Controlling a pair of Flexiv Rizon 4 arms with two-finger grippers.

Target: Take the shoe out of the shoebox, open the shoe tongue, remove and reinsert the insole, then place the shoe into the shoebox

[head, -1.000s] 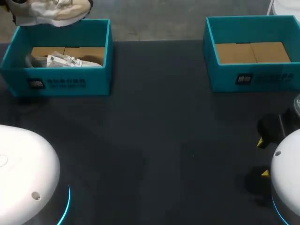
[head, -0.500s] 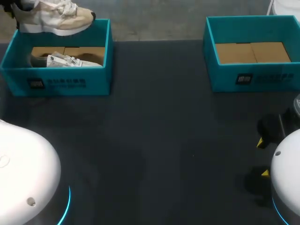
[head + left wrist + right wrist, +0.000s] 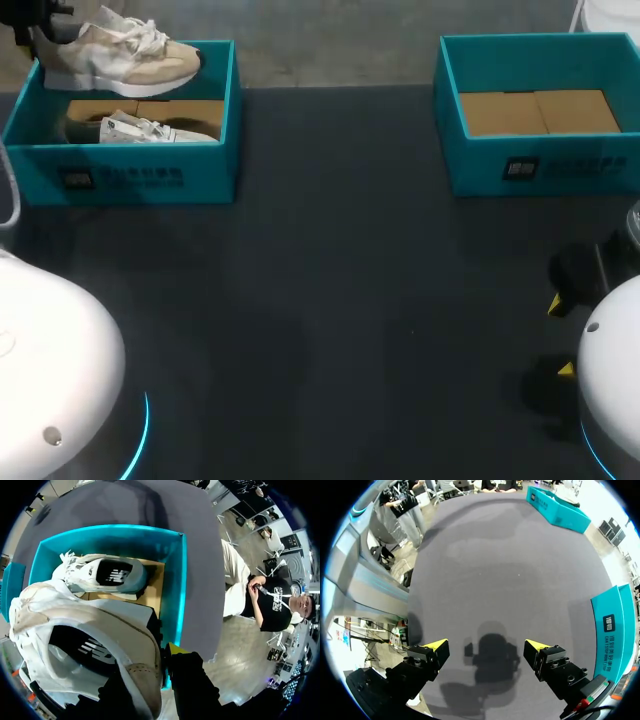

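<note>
Left claw [image 3: 155, 672] is clenched on the heel of the shoe [image 3: 85, 645], its dark fingers on either side of the heel tab, with one yellow tip [image 3: 175, 649] showing beside the collar. From the head view this claw [image 3: 25, 20] sits at the far left corner, and the shoe [image 3: 125, 60] hangs from it in the air, sole down and roughly level, toe pointing right. The shoe is cream and beige with white laces, and it hovers over the far part of the left box [image 3: 130, 175], crossing that box's far rim in the view.

Under the held shoe, a second shoe [image 3: 100, 575] lies inside the teal left box [image 3: 178, 580], on its brown cardboard floor [image 3: 152, 577]. In the head view the second shoe [image 3: 140, 128] lies along the box's near wall, its laces uppermost.

Right claw [image 3: 486, 645] is released, its two yellow-tipped fingers [image 3: 436, 644] spread wide apart over the bare dark counter [image 3: 510, 555], its shadow falling on the surface below. In the head view it [image 3: 562, 338] is at the near right, well apart from both boxes.

At the far right of the counter [image 3: 340, 280] stands the right box [image 3: 540, 165], also teal, with a brown cardboard floor [image 3: 540, 110] showing inside. It is well apart from the left box, with open counter between them.
</note>
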